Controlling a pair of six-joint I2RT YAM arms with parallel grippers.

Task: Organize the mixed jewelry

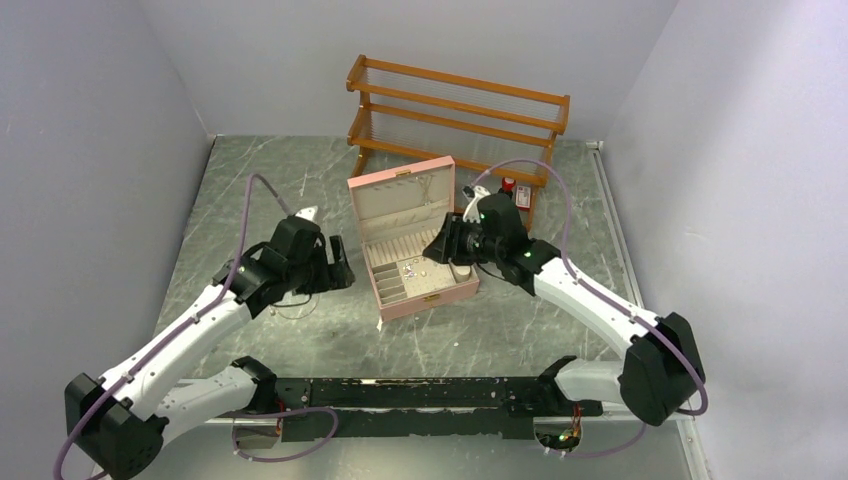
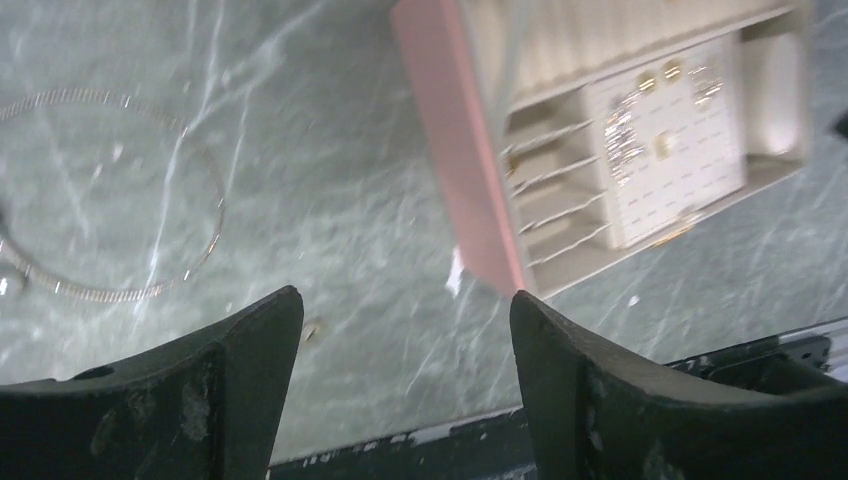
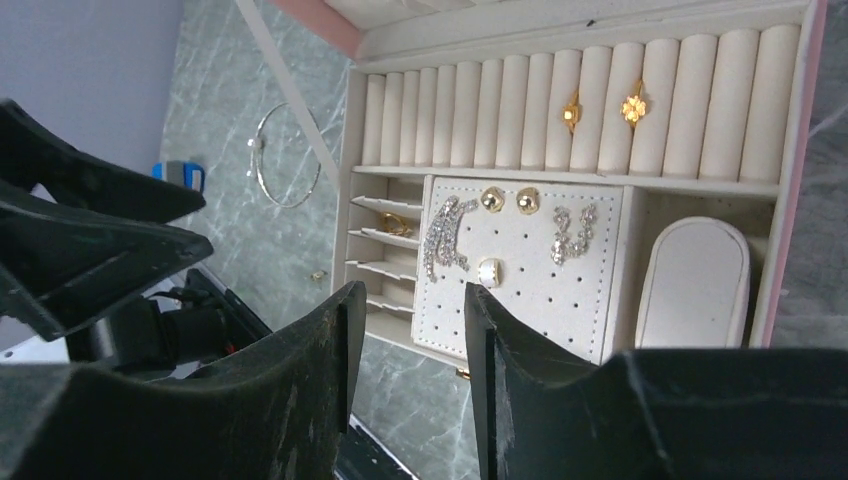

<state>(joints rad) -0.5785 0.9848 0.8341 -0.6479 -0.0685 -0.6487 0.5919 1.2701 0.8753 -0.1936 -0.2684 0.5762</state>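
— While both arms reached out over the grey marbled surface point(image 1: 520, 330), what was the biggest thing on it?

— A wooden rack point(image 1: 455, 110) along the far edge. Just in front of it, about midway between the left and right edges, a pink box point(image 1: 430, 298) stood with its lid up.

— And the fingers?

— The left gripper point(image 2: 405, 300) hung over bare stone between the box and the left edge. Its fingers were spread wide with nothing between them. The right gripper point(image 3: 408, 290) hovered over the right part of the box, fingers parted by a narrower gap and holding nothing either.

— Where was the jewelry?

— A thin silvery chain point(image 2: 110, 294) lay in a loop on the surface, left of the box and apart from it. Inside the box, two gold rings point(image 3: 572, 112) sat in the cream ring rolls at the back. On the dotted pad in front of them were two sparkly earrings point(image 3: 445, 235), two gold studs point(image 3: 492, 198) and a pale stud point(image 3: 488, 272). One tiny gold bit point(image 2: 312, 328) lay loose on the surface between the chain and the box.
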